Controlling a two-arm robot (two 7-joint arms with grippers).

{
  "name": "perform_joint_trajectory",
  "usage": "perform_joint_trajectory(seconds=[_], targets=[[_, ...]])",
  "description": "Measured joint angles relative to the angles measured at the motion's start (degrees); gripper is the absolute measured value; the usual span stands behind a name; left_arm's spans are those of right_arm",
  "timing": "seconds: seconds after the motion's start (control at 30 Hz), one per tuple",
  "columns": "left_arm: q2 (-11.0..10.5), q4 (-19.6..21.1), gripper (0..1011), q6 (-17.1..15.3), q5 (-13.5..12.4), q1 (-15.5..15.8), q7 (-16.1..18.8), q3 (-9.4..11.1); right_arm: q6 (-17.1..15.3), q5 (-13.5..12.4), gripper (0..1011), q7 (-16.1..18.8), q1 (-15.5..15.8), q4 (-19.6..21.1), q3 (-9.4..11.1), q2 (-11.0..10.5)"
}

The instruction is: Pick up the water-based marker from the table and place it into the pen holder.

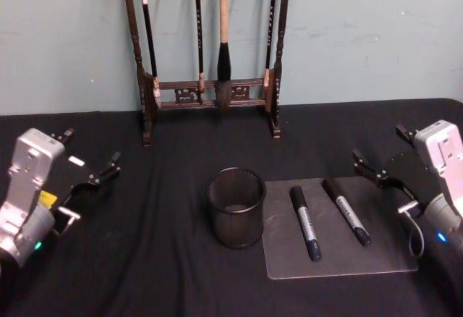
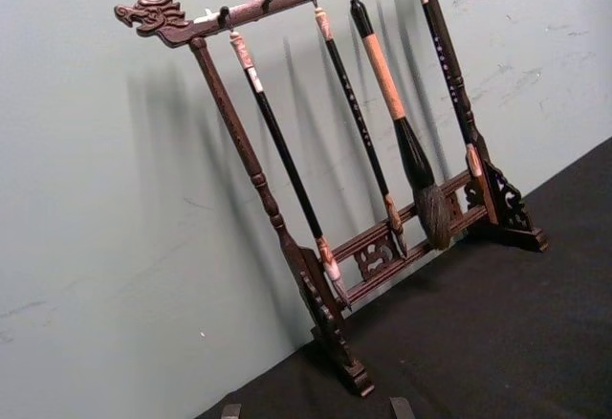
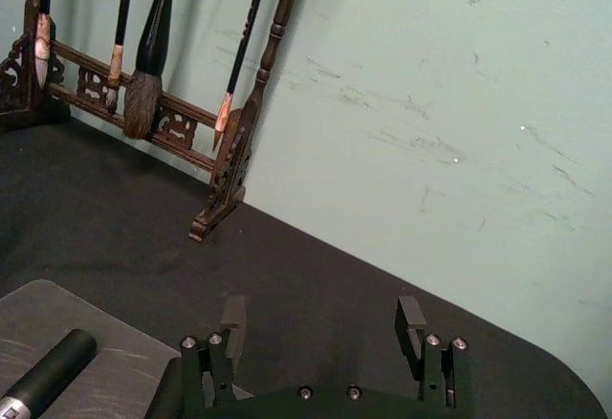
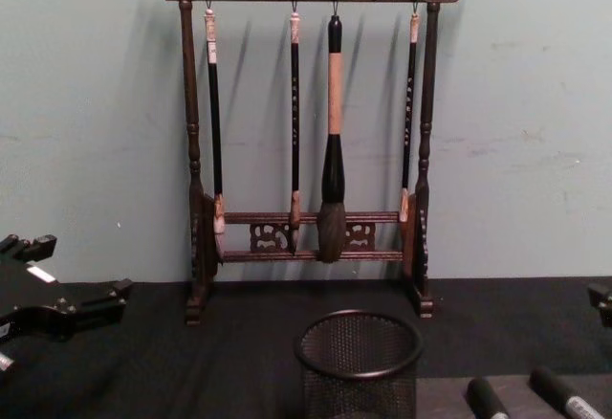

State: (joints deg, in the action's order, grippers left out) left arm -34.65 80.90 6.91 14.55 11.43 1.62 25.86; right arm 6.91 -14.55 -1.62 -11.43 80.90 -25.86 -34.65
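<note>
Two black markers with grey labels lie side by side on a grey mat (image 1: 376,259), one nearer the cup (image 1: 305,223) and one farther right (image 1: 346,211); I cannot tell which is the water-based marker. The pen holder (image 1: 235,208), a black mesh cup, stands upright just left of the mat on the black table (image 1: 145,259). My left gripper (image 1: 90,150) hovers open at the far left, well clear of the cup. My right gripper (image 1: 381,147) is open at the far right, beyond the mat's edge. The right wrist view shows its fingers (image 3: 232,319) spread, with a marker end (image 3: 48,376) below.
A tall dark wooden brush rack (image 1: 210,93) hung with several brushes stands at the back of the table against the pale green wall. The chest view shows the cup (image 4: 359,362) in front of the rack (image 4: 311,237).
</note>
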Motion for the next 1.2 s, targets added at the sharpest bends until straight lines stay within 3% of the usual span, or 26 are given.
perform_joint_trajectory(seconds=[1.2], targets=[[0.00,0.00,1009,0.00,0.00,0.00,0.00,0.00,0.00,0.00,1003,0.00,0.00,0.00,0.00,0.00]])
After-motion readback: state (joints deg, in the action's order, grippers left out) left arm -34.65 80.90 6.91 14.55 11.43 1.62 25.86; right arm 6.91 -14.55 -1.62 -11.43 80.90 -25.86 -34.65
